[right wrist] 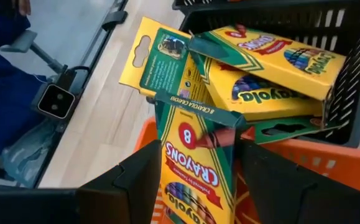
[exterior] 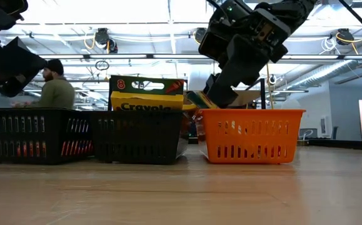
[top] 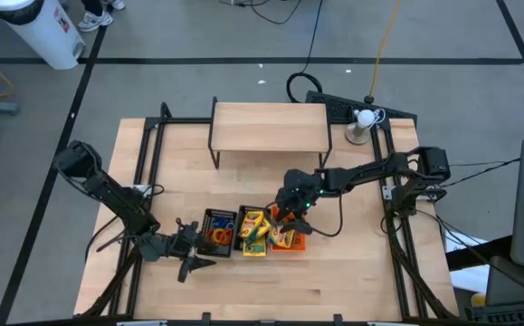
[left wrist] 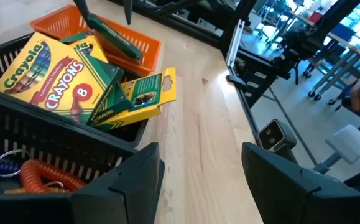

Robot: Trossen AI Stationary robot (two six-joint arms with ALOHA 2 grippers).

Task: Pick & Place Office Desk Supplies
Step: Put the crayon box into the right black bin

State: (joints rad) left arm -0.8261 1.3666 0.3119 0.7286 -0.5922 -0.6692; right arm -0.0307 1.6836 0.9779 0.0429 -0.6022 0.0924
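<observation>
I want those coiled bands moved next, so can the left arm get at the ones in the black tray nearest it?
Probably yes. The left gripper hangs open beside that black tray, the orange coiled band lies uncovered inside, and the right gripper is over at the orange tray.

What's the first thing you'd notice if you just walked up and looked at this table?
Bright yellow crayon boxes piled in the middle black tray. The right end effector is shut on one crayon box above the orange tray. The left end effector waits open beside the other black tray.
</observation>
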